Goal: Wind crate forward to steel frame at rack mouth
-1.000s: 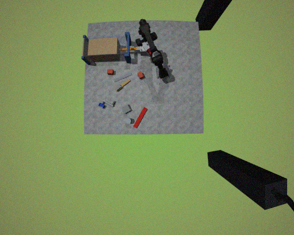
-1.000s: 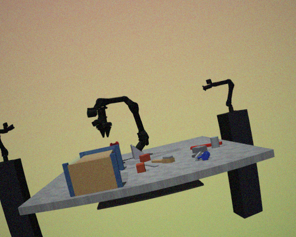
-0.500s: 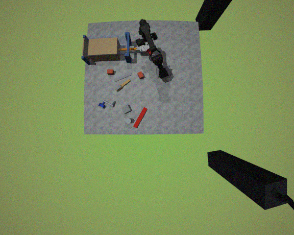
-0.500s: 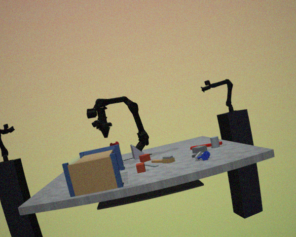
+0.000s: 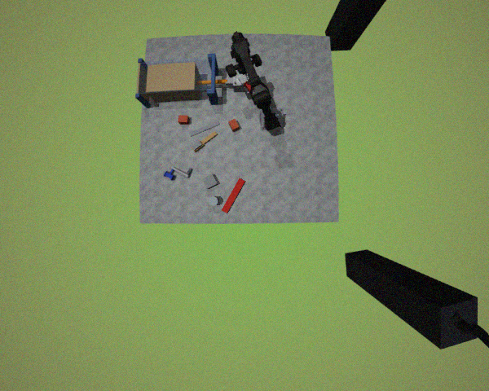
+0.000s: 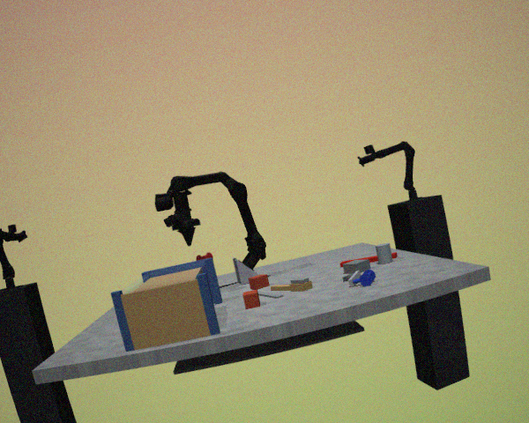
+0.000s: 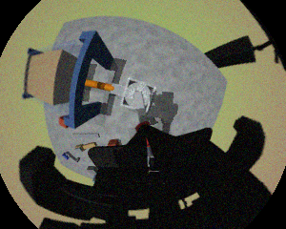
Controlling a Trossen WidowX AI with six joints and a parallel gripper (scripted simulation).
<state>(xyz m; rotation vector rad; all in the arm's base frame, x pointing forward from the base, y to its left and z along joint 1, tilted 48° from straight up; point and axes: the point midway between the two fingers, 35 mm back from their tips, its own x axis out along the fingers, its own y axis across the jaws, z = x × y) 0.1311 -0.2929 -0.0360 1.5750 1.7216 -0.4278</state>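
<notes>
The tan crate (image 5: 170,76) (image 6: 164,309) (image 7: 43,74) sits flat inside the blue-framed cubby (image 5: 212,77) (image 6: 208,291) (image 7: 78,90) at the bench's back left. In the top view a gap shows between the crate's front and the front frame. An orange strap (image 5: 211,81) (image 7: 99,84) runs from the crate through the frame to the pale winch (image 5: 236,80) (image 7: 138,95). A red handle part (image 5: 248,85) (image 6: 204,256) (image 7: 142,128) shows at the winch. My gripper (image 6: 189,240) is shut and empty. It hangs well above the winch and touches nothing.
Loose on the bench are two orange-red blocks (image 5: 183,119) (image 5: 234,124), a grey rod (image 5: 204,129), a wooden-handled tool (image 5: 205,141), a blue-knobbed tool (image 5: 169,174), a grey wedge (image 5: 212,181), a grey cylinder (image 5: 214,200) and a red bar (image 5: 233,195). Black pillars carrying other robot arms stand off the bench.
</notes>
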